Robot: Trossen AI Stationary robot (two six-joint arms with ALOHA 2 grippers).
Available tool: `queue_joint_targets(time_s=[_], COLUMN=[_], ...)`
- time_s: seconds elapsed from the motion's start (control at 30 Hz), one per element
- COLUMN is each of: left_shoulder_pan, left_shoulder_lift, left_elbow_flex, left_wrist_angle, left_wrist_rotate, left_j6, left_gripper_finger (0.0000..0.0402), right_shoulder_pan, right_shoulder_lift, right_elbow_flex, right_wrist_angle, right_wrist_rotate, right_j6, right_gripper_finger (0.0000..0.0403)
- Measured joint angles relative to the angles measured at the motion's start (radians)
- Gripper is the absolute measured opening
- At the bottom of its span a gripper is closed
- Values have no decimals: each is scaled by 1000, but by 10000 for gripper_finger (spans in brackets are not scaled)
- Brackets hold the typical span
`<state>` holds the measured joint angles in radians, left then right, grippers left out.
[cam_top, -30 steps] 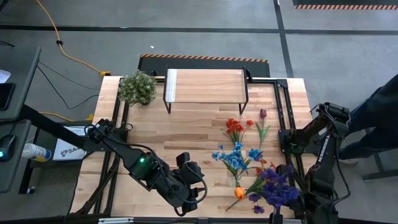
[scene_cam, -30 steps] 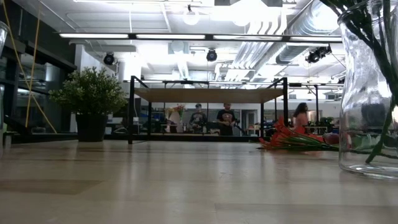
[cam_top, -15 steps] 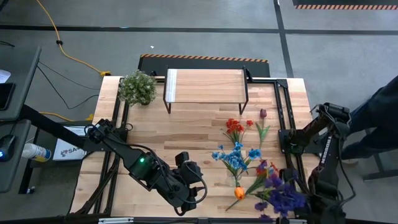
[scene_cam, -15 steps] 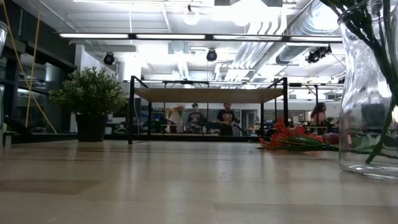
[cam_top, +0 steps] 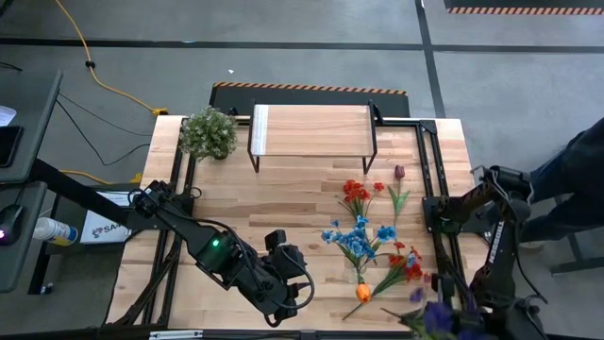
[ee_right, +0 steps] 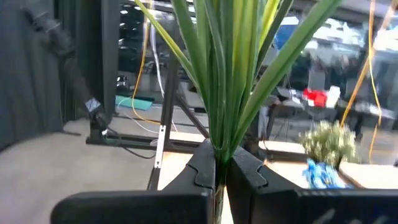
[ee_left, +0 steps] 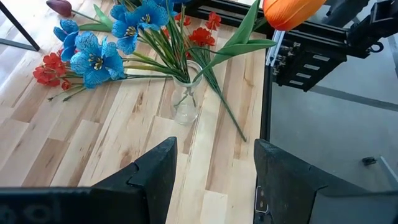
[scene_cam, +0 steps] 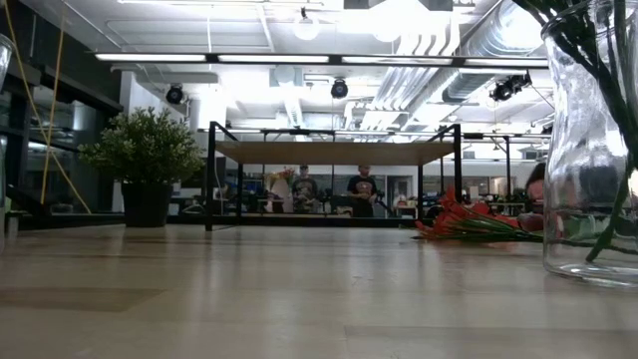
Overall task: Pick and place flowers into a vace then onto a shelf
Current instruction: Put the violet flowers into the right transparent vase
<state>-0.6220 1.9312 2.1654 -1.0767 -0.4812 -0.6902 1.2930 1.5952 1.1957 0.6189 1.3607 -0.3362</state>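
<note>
While the right end effector (ee_right: 221,167) pinches slender green stems (ee_right: 227,81), the left end effector (ee_left: 211,180) gapes.

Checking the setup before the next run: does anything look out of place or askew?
Yes. The right gripper, shut on purple flowers, holds them over the table's front right part. Red flowers lie flat on the table.

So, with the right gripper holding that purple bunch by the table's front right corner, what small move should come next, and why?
Probably swing the purple bunch toward the glass vase. The right gripper is shut on its green stems, off to the vase's right, and the vase stands upright with blue flowers already in it. The left gripper waits open nearby.
</note>
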Motion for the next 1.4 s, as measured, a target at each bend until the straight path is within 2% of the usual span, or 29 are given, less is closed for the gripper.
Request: queue_joint_targets(time_s=[0.2, 0.5, 0.7, 0.9, 1.23, 1.4], left_shoulder_pan=[0, 0, 0, 0, 0, 0], left_shoulder_lift=[0, 0, 0, 0, 0, 0], left_elbow_flex=[0, 0, 0, 0, 0, 0], left_wrist_angle=[1, 1, 2, 3, 0, -8], left_wrist_rotate=[0, 0, 0, 4, 83, 115], left_j6=[0, 0, 0, 0, 0, 4], left_gripper_finger=[246, 246, 246, 246, 246, 246], right_shoulder_pan=[-3, -14, -51, -80, -80, -73], right_shoulder_lift=[57, 135, 165, 172, 141, 108], right_elbow_flex=[0, 0, 0, 0, 0, 0], right_wrist_angle=[-1, -5, -10, -10, -9, -9], right_wrist_rotate=[-5, 146, 170, 211, 210, 210], right_j6=[11, -101, -98, -94, -119, -182], right_gripper_finger=[7, 7, 7, 7, 6, 6])
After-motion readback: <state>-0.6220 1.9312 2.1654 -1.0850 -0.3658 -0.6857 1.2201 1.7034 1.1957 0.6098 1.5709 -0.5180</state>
